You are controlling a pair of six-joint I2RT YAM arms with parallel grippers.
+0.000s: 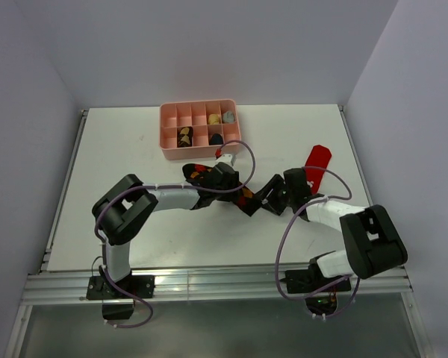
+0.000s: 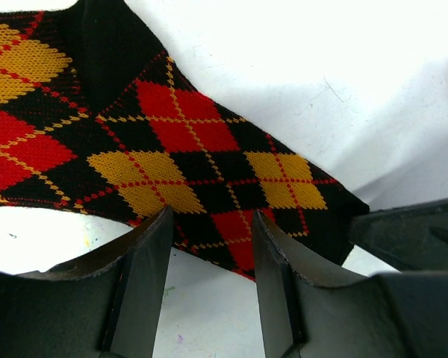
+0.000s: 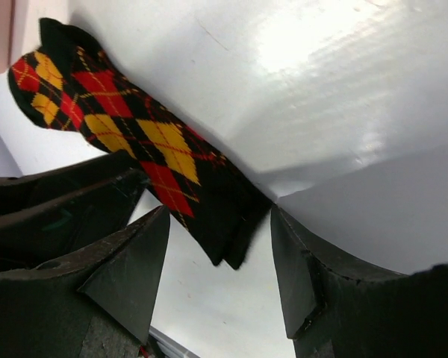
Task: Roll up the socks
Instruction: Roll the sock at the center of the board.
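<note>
A black argyle sock point(image 1: 198, 176) with red and yellow diamonds lies flat on the white table between both grippers. In the left wrist view the sock point(image 2: 187, 119) runs across the frame. My left gripper point(image 2: 213, 224) is open, with its tips at the sock's near edge. In the right wrist view the sock point(image 3: 142, 134) ends in a black cuff with two layered edges. My right gripper point(image 3: 220, 224) is open around that cuff end, apart from it. The plain red sock point(image 1: 317, 159) lies at the right. In the top view, left gripper point(image 1: 233, 188) and right gripper point(image 1: 269, 198) nearly meet.
A pink compartment tray point(image 1: 164, 127) stands at the back centre, with rolled items in some cells. The table's edges run close to grey walls left and right. The right gripper's finger point(image 2: 411, 231) shows in the left wrist view.
</note>
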